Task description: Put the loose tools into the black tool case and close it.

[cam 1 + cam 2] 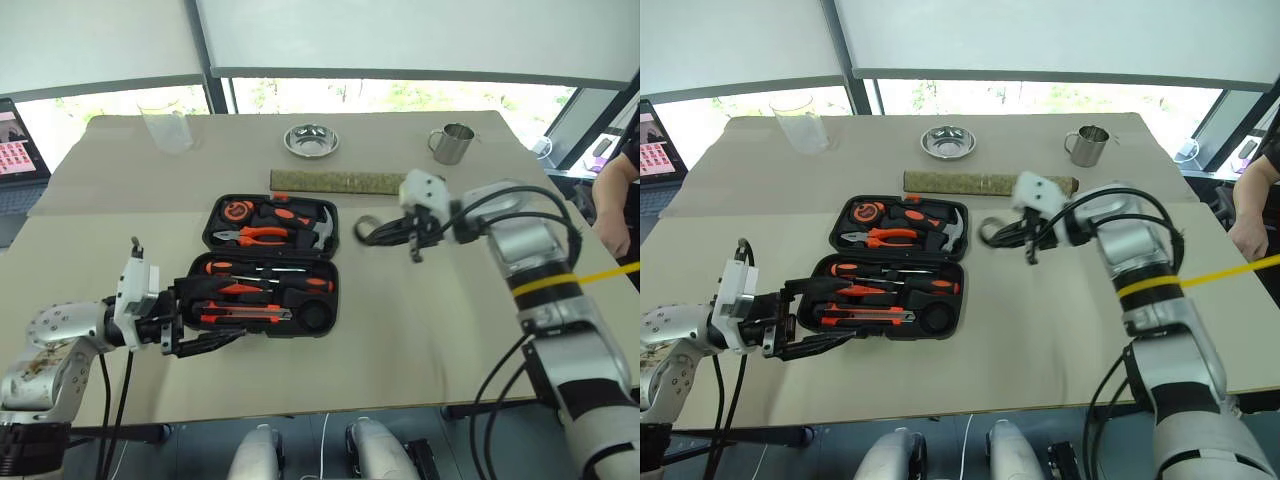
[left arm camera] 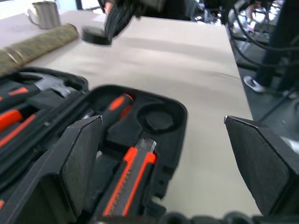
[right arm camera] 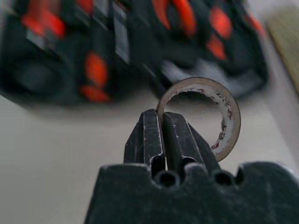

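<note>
Table [image 1: 420, 330]: beige top, carries all items.

Black tool case [image 1: 327, 290]: open flat, centre-left of table, both halves up. Far half holds pliers [image 1: 262, 236], hammer [image 1: 318, 229], tape measure [image 1: 236, 210]. Near half holds the two long screwdrivers [image 1: 262, 269], a further orange-handled tool below them, and the utility knife [image 1: 245, 316] along the near edge. Round recess [image 1: 316, 315] at near-right corner of the case is unfilled; in left wrist view it sits just beside the knife's tip.

Rolled mat [image 1: 335, 181]: lies crosswise beyond the case, close to it.

Right gripper [image 1: 414, 245]: above the table, right of the case's far half, pointing left and down. Jaws closed tight on the wall of the dark tape roll [image 3: 219, 116]. In right wrist view one finger is inside the ring, the other outside; the roll hangs off the fingertips, edge-on to the case, hole facing cam. Roll is clear of the table, just beside the case's right edge, not over the round recess.

Left gripper [image 1: 205, 335]: at the case's near-left corner, low, pointing right. Jaws spread wide, nothing between the pads [image 2: 79, 154]. In left wrist view, one pad is over the knife end of the case, the other over bare table.

Bowl [image 1: 311, 139], metal cup [image 1: 453, 143], clear glass [image 1: 167, 127]: far side of table, well apart from the case.
</note>
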You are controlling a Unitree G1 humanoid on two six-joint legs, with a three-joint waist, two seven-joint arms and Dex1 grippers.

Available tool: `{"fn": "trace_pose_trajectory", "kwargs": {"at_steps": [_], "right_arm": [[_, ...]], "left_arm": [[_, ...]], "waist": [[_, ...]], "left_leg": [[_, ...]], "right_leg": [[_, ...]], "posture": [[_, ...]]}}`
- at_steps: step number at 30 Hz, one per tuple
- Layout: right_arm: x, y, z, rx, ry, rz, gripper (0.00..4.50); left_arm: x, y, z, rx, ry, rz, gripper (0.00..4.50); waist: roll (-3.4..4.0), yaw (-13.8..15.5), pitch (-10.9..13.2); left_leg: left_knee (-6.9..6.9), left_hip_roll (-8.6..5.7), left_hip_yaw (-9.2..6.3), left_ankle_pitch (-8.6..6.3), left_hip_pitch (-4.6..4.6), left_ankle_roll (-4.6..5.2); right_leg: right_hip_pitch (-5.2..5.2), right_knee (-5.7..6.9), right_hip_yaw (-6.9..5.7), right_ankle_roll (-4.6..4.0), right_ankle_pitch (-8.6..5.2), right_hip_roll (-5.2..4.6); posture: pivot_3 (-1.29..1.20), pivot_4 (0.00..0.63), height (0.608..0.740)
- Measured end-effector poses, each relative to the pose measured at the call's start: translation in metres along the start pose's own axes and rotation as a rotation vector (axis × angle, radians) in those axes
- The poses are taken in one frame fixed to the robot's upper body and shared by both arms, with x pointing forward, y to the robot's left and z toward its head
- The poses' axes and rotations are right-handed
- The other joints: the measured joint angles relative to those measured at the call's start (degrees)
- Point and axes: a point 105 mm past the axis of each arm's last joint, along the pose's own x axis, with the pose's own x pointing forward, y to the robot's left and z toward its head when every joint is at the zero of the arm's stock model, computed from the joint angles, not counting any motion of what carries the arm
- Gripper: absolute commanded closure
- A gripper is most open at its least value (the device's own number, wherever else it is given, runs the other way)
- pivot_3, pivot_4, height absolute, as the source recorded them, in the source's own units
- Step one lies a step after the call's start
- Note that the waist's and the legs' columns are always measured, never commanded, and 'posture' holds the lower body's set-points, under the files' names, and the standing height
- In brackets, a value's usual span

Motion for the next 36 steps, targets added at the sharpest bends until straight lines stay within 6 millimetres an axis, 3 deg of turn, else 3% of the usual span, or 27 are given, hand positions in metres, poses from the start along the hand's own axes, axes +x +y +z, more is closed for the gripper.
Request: {"fn": "trace_pose_trajectory", "kwargs": {"at_steps": [2,5,14,23,30,33,35,36], "right_arm": [[0.021,0.034,0.014,0.020,-0.026,0.137,4.47],[0.041,0.065,0.021,0.039,-0.009,0.243,4.47],[0.048,0.067,-0.013,0.078,0.185,0.200,4.47],[0.059,0.067,-0.020,0.085,0.229,0.194,4.47],[0.060,0.060,-0.014,0.079,0.214,0.179,2.29],[0.049,0.062,-0.002,0.095,0.112,0.235,2.29],[0.036,0.057,0.007,0.096,0.044,0.235,2.22],[0.026,0.052,0.012,0.103,0.005,0.213,2.52]], "left_arm": [[-0.003,-0.001,-0.005,-0.001,0.014,-0.001,0.00],[-0.005,-0.004,-0.010,-0.007,0.031,0.002,0.00],[-0.007,-0.011,-0.014,-0.020,0.046,0.013,0.00],[-0.009,-0.010,-0.012,-0.010,0.047,0.055,0.00],[-0.011,0.005,-0.003,0.024,0.028,0.151,0.00],[-0.016,0.013,-0.004,-0.014,0.035,0.207,0.00],[-0.022,0.020,-0.004,-0.046,0.022,0.256,0.52],[-0.026,0.028,-0.002,-0.071,0.007,0.298,0.76]], "waist": [[0.00,0.2,0.0],[0.00,1.0,0.0],[-0.02,1.6,0.0],[-0.03,1.7,0.0],[-0.03,1.6,0.0],[-0.04,1.6,0.0],[-0.05,1.7,0.0],[-0.06,1.7,0.0]], "left_leg": [[0.01,-0.03,0.00,0.00,-0.03,0.00],[0.14,-0.11,0.07,0.01,-0.03,-0.02],[0.27,-0.13,0.19,0.02,-0.05,-0.03],[0.29,-0.14,0.18,0.02,-0.03,-0.03],[0.28,-0.13,0.16,0.02,-0.03,-0.03],[0.28,-0.13,0.14,0.01,-0.07,-0.02],[0.28,-0.12,0.11,0.01,-0.04,-0.02],[0.28,-0.12,0.09,0.01,-0.03,-0.02]], "right_leg": [[0.00,0.00,-0.02,0.00,0.00,-0.09],[0.06,-0.01,-0.04,0.01,0.00,-0.19],[0.02,0.01,-0.06,-0.01,0.02,-0.08],[0.07,0.00,-0.06,-0.01,0.02,-0.07],[0.07,0.02,-0.07,-0.01,0.03,-0.06],[0.04,0.00,-0.07,-0.01,0.03,-0.06],[0.08,0.00,-0.09,-0.01,0.03,-0.06],[0.09,0.00,-0.11,-0.01,0.03,-0.07]], "posture": [[0.00,0.150,0.740],[0.00,0.150,0.740],[0.00,0.150,0.740],[0.00,0.150,0.740],[0.00,0.150,0.740],[0.00,0.150,0.740],[0.00,0.150,0.740],[0.00,0.150,0.740]]}}
